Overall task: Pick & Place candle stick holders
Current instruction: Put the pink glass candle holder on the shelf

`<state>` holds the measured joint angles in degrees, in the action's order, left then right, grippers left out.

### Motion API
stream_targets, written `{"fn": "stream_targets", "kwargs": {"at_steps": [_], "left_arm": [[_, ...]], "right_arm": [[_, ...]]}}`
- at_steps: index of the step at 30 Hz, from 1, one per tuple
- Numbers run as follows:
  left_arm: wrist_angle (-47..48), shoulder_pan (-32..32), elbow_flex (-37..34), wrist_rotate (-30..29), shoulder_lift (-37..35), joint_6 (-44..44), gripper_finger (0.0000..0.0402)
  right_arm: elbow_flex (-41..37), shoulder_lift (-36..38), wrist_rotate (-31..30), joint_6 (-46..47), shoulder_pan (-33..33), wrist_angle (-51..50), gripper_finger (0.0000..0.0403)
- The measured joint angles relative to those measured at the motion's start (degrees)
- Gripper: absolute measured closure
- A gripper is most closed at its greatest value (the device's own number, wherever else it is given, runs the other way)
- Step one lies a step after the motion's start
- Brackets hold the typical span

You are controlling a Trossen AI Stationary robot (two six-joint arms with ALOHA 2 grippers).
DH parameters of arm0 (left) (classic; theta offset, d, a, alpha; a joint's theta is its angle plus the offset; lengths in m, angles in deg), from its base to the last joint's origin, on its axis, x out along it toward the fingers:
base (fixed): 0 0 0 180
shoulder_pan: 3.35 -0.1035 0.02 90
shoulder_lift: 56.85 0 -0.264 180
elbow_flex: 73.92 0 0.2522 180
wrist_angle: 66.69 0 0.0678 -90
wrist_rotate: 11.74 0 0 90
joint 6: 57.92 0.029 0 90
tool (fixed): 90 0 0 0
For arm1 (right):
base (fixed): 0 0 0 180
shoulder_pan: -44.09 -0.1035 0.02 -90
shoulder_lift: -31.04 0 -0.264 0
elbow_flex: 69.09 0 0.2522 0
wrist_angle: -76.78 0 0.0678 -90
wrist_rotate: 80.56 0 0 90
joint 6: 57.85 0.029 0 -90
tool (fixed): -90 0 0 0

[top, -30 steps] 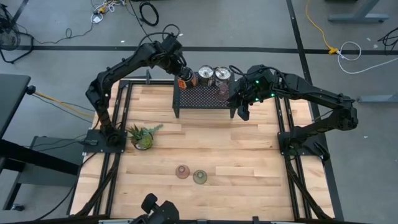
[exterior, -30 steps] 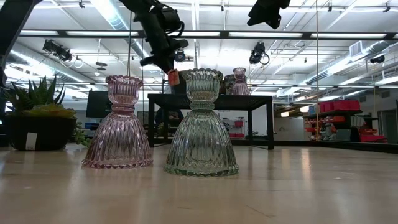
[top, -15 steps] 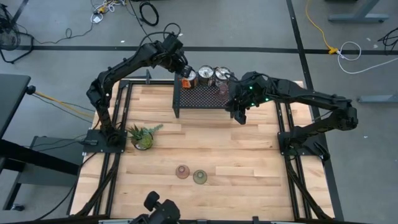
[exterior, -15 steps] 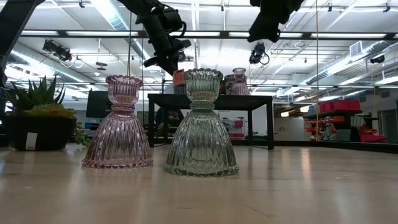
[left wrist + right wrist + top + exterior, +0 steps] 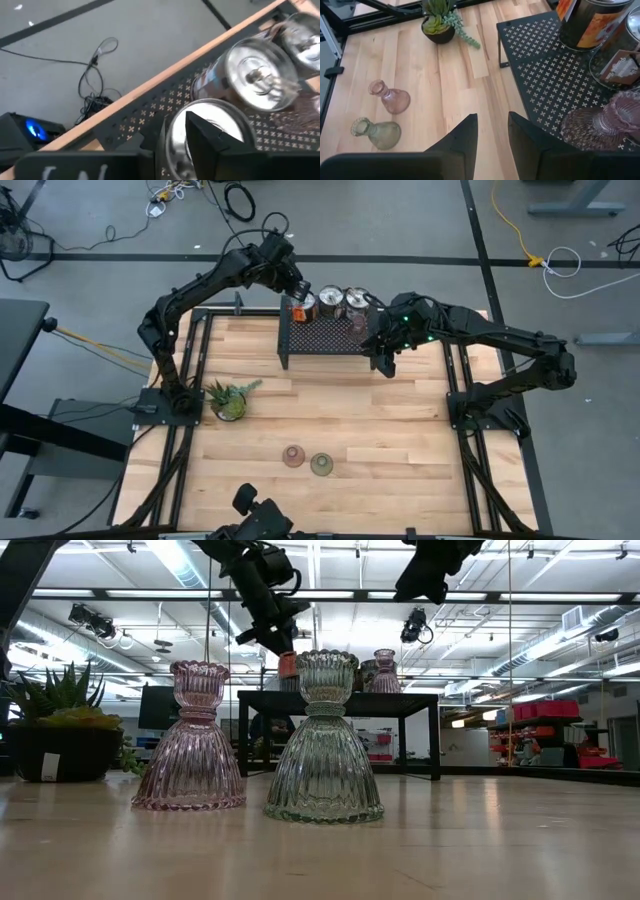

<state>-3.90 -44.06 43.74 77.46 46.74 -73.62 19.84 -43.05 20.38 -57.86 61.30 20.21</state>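
Three silver tins stand in a row on the far edge of the black mesh stand. The leftmost is the orange-marked tin. My left gripper is opening at this tin's top. A pink glass holder stands on the stand's right part. A second pink glass holder and an olive one stand upright on the table near its front edge. My right gripper is open and empty above the table, by the stand's near right corner. My left gripper is letting go of the orange-marked tin at its top rim, with one finger inside the open top and the other outside. The fingers come from above, slanting in from the far left. The tin stands upright with its base on the stand.
A small spiky potted plant stands at the table's left. The other two tins stand close beside the orange-marked one. Bare wood lies between the stand and the two front glass holders.
My left gripper has carried the orange-marked tin a little toward the table's right, next to the middle tin. My right gripper has gone slightly down.
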Motion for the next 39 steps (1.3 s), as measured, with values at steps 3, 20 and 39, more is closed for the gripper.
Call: {"fn": "stream_targets", "kwargs": {"at_steps": [3, 20, 39], "left_arm": [[-1.23, 0.0, 0.0, 0.12, -0.82, 0.64, 0.0317], [-1.74, 12.87, -1.46, 9.55, -19.63, 21.11, 0.0322], [-45.8, 60.26, -66.89, -17.52, -46.65, 2.27, 0.0323]], "right_arm": [[0.0, 0.0, 0.0, 0.0, 0.0, -0.06, 0.0295], [0.02, 1.27, 0.09, -2.38, -5.08, 7.99, 0.0295], [0.07, 9.75, -7.5, 0.24, -7.85, 8.13, 0.0295]]}}
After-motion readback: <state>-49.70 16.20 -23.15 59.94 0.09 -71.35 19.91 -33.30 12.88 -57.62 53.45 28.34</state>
